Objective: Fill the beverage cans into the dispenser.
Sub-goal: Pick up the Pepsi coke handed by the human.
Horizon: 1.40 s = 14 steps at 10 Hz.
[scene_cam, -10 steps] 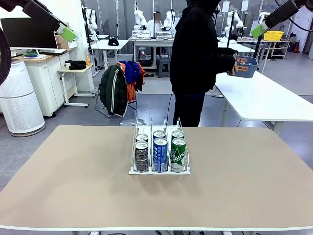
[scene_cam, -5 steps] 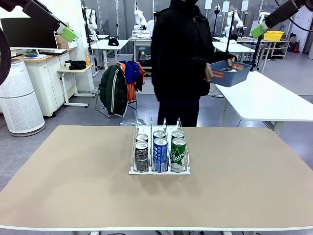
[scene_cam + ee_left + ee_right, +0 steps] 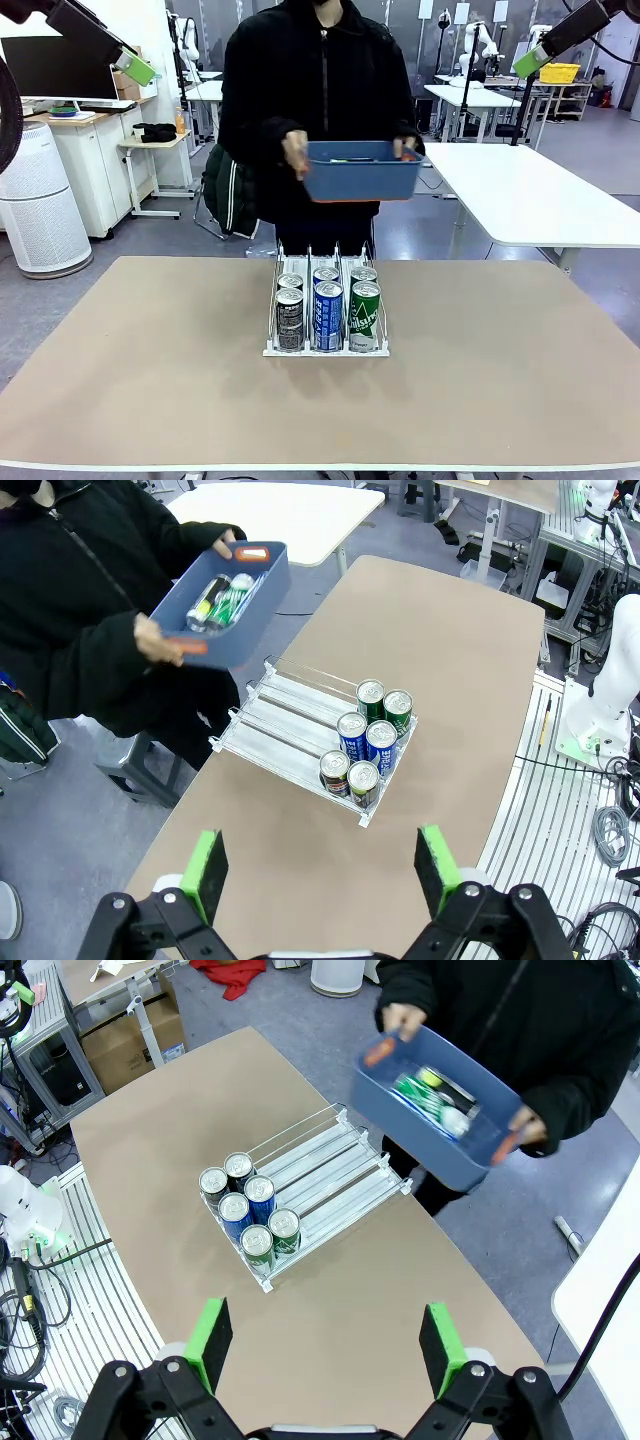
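Beyond the dispenser (image 3: 326,318), cans (image 3: 222,598) lie flat in a tub (image 3: 360,182) a person (image 3: 320,80) holds. Our left pincer (image 3: 322,865) and right pincer (image 3: 326,1345) gape empty, equally far off.

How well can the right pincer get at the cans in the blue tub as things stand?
Probably not yet: the person holds the blue tub in the air past the table's far edge, and the open right pincer hangs high, well short of it. The cans lie uncovered, though.
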Each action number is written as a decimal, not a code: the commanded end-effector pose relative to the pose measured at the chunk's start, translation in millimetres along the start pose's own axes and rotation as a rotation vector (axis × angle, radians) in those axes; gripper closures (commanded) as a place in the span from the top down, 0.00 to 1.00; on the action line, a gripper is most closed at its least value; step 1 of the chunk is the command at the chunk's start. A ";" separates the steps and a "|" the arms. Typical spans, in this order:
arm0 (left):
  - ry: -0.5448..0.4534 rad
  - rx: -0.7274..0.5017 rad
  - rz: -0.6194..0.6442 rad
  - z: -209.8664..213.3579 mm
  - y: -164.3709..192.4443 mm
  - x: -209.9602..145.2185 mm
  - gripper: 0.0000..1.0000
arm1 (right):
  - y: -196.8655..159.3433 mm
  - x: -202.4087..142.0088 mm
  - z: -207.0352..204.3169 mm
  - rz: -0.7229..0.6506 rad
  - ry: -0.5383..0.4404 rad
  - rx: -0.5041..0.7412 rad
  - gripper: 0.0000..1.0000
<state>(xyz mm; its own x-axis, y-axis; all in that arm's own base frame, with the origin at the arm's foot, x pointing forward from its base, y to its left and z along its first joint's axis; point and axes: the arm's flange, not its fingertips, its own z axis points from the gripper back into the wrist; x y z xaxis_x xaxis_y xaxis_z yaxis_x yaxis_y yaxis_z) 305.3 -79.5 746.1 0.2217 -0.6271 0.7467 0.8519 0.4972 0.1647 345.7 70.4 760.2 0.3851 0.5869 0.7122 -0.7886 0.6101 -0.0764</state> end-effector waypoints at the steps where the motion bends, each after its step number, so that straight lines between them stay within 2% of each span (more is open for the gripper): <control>1: -0.004 -0.007 -0.001 -0.1 -0.8 -1.4 1.00 | 0.3 -0.9 -1.0 0.001 0.003 0.000 1.00; 14: -0.004 -0.007 -0.001 -0.1 -0.8 -1.4 1.00 | 0.3 -0.9 -1.0 0.001 0.003 0.000 1.00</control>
<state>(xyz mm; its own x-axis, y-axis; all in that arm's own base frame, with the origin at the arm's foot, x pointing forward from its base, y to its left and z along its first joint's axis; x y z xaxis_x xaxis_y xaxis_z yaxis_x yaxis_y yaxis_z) 305.3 -79.5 746.1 0.2217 -0.6271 0.7467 0.8518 0.4972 0.1647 345.7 70.4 760.2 0.3851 0.5869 0.7122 -0.7886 0.6101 -0.0764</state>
